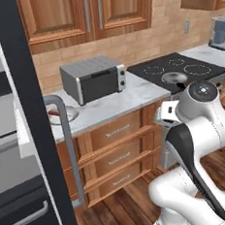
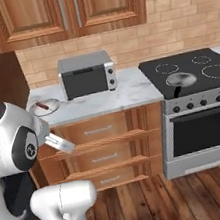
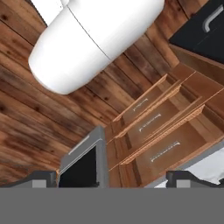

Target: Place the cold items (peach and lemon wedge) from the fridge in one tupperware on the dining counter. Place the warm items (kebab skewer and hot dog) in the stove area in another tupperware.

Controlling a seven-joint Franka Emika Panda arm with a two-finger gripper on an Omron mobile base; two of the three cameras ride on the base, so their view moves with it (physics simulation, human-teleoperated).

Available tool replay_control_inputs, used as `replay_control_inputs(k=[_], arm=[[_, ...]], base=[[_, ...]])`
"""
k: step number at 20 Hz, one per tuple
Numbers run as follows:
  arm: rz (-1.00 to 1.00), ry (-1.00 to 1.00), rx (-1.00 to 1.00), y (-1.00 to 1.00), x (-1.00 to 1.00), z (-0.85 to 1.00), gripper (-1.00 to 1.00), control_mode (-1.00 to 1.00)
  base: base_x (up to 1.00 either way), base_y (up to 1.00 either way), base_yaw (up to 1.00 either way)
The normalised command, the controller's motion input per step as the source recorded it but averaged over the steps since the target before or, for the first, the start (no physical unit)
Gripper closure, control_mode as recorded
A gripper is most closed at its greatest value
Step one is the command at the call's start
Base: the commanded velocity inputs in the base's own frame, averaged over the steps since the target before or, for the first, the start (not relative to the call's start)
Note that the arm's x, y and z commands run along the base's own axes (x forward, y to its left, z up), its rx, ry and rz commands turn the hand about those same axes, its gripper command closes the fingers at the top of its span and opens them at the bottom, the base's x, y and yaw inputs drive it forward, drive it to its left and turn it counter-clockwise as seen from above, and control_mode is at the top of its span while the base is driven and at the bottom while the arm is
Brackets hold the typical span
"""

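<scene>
In the left base view, the white arm (image 1: 197, 140) fills the lower right of the frame. A grey toaster oven (image 1: 93, 78) stands on the marble counter (image 1: 132, 95) in the upper middle. To the left of it on the counter, partly behind the grey handle of the open fridge door (image 1: 27, 118), lies a round plate (image 1: 66, 114) with a thin reddish thing on it, perhaps the kebab skewer (image 1: 52, 110); it is too small to be sure. At the upper right is the black stove (image 1: 178, 69) with a grey pan (image 1: 174, 78) on it. Three wooden drawers (image 1: 116, 153) are below the counter.

In the right base view, the arm rises at the lower left. The toaster oven (image 2: 86, 74) is at the upper middle, the plate (image 2: 44, 106) with the reddish stick (image 2: 42, 106) is to its left, the stove (image 2: 191, 70) and pan (image 2: 179, 78) are at the right, above the oven door (image 2: 207, 131).

In the hand view, the gripper (image 3: 111, 180) looks at the wooden floor (image 3: 39, 127), the drawers (image 3: 157, 127) and the oven door (image 3: 81, 168). The two fingertips (image 3: 39, 178) sit at the bottom left and bottom right, wide apart, with nothing between them.
</scene>
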Motion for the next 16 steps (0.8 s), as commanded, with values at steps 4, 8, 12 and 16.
replay_control_inputs(k=[4,8,12,16], arm=[[0.0,0.0,0.0,0.0,0.0,0.0,-1.0,1.0],[0.0,0.0,0.0,0.0,0.0,0.0,-1.0,1.0],[0.0,0.0,0.0,0.0,0.0,0.0,-1.0,1.0],[0.0,0.0,0.0,0.0,0.0,0.0,-1.0,1.0]], base=[[0.86,-0.11,0.27],[0.8,-0.31,0.25],[0.63,-0.29,0.19],[0.48,0.22,0.03]])
